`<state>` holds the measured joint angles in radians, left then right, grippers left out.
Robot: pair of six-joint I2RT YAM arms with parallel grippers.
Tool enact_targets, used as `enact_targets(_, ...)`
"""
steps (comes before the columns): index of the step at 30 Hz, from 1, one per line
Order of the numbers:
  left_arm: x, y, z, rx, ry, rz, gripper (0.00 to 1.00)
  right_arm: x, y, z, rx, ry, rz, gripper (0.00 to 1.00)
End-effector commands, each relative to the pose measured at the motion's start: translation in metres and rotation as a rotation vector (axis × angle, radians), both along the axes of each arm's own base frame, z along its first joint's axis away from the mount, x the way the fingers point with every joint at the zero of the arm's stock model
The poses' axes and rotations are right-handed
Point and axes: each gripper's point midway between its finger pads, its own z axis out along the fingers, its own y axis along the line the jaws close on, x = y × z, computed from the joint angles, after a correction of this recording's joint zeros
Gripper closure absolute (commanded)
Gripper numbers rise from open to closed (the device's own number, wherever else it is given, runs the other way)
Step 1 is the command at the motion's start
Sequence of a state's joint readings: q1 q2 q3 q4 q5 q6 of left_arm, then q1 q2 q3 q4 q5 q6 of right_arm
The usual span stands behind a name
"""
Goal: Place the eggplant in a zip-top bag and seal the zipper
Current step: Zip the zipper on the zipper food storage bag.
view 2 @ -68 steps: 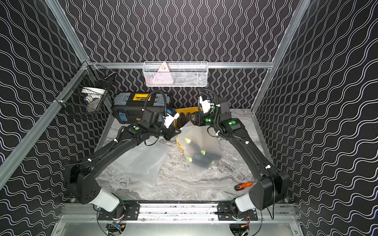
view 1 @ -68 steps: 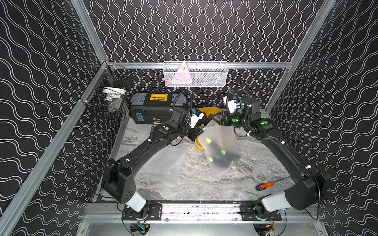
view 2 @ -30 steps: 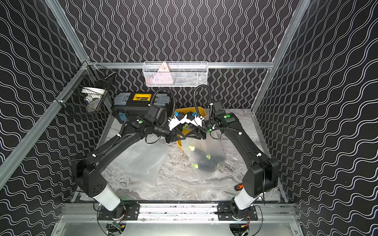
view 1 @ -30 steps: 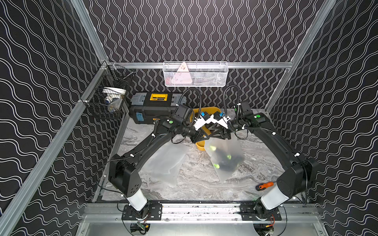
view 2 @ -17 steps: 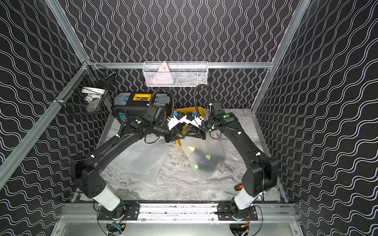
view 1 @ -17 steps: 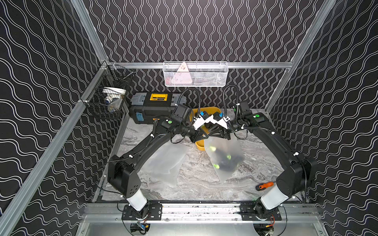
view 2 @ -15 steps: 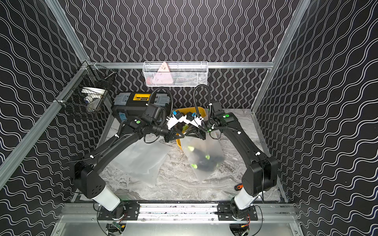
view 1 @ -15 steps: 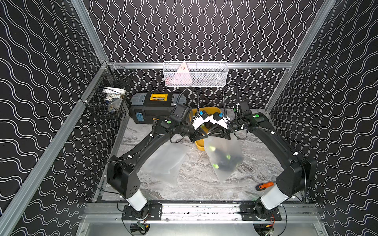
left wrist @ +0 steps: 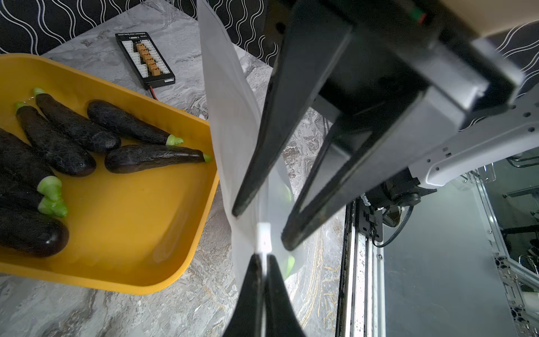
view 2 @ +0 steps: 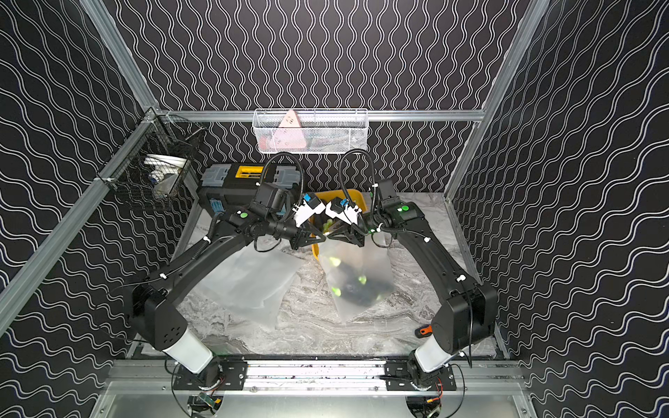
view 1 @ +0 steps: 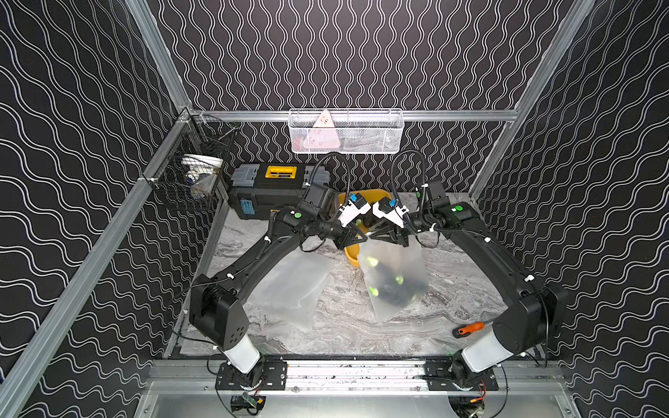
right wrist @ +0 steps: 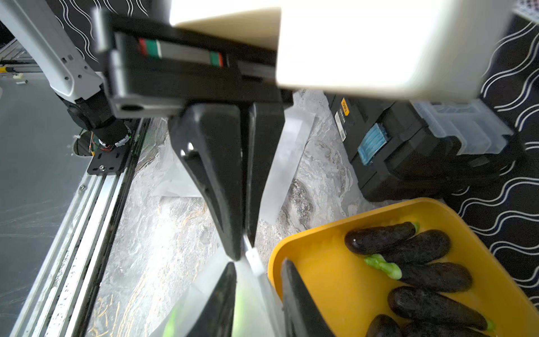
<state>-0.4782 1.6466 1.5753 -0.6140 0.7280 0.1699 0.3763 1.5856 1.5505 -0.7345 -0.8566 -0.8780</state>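
I pinch the bag end in the left gripper as anchor, so the spread right gripper may drag the slider.

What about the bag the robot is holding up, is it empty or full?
Not empty: dark eggplants with green tips show through the cloudy bag pinched by the left gripper.

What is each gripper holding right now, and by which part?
The left gripper is pinched shut on the zip-top bag at its top edge, beside the white slider. The right gripper holds nothing: its jaws stand open astride that edge.
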Motion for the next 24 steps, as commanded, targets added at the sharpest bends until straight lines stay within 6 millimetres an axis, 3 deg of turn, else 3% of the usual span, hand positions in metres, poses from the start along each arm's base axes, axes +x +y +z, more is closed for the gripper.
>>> enact_targets(1, 0.000, -0.004, 0.010, -0.024, -0.031, -0.025, 1.00, -0.002, 0.006, 0.014, 0.054, -0.021, 0.026, 0.73)
enact_targets(6, -0.001, -0.005, 0.012, -0.031, -0.032, -0.028, 1.00, -0.002, 0.008, 0.004, 0.019, 0.005, 0.038, 0.76)
enact_targets(18, 0.002, -0.003, 0.012, -0.019, -0.044, -0.008, 1.00, 0.000, 0.005, -0.008, -0.015, 0.005, 0.020, 0.96)
enact_targets(24, 0.009, 0.003, 0.006, 0.007, -0.052, 0.041, 1.00, 0.010, -0.003, -0.014, -0.045, 0.004, -0.038, 0.97)
